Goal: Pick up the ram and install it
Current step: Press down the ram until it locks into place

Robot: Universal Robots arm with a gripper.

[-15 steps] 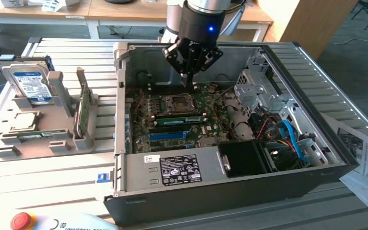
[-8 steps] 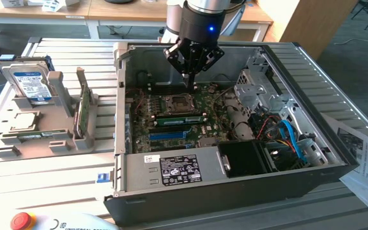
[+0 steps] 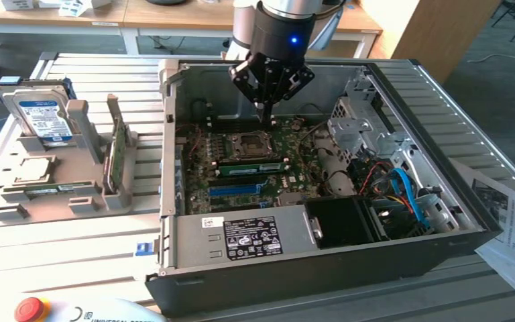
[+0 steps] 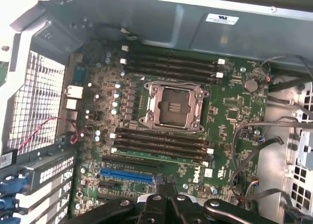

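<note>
Nearest us we read "UNIVERSAL ROBOTS" on the pendant [image 3: 96,312] with its red button. Behind it the open computer case [image 3: 329,265] sits on the table [image 3: 78,258], a white-labelled power supply [image 3: 239,236] in front. The ram [image 3: 250,167] lies seated beside the processor socket [image 3: 244,145]. Above the board, our claw [image 3: 264,121] is closed and empty. Farther to the exterior view's left stands a blue-labelled hard drive [image 3: 45,117].

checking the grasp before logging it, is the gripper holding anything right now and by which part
Nothing is held. The gripper is shut on itself above the motherboard, with no ram between its fingertips.
</note>
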